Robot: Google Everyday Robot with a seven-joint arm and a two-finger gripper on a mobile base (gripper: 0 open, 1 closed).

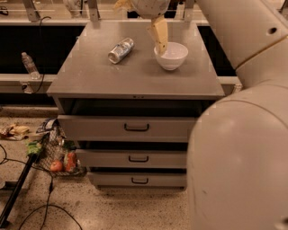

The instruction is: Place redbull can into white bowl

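Observation:
The redbull can (120, 50), slim and silver with bluish patches, lies on its side at the back left of the grey cabinet top (135, 78). The white bowl (171, 55) stands empty to the can's right. My gripper (137, 28) hangs over the back of the top, between can and bowl, open and empty. One yellowish finger (159, 35) points down at the bowl's left rim; the other finger (120, 5) shows at the top edge, above the can.
My arm (238, 134) fills the right side of the view. The cabinet has three drawers (136, 127). A clear water bottle (29, 65) stands on a ledge at left. A wire basket with fruit (58, 157) and cables lie on the floor at left.

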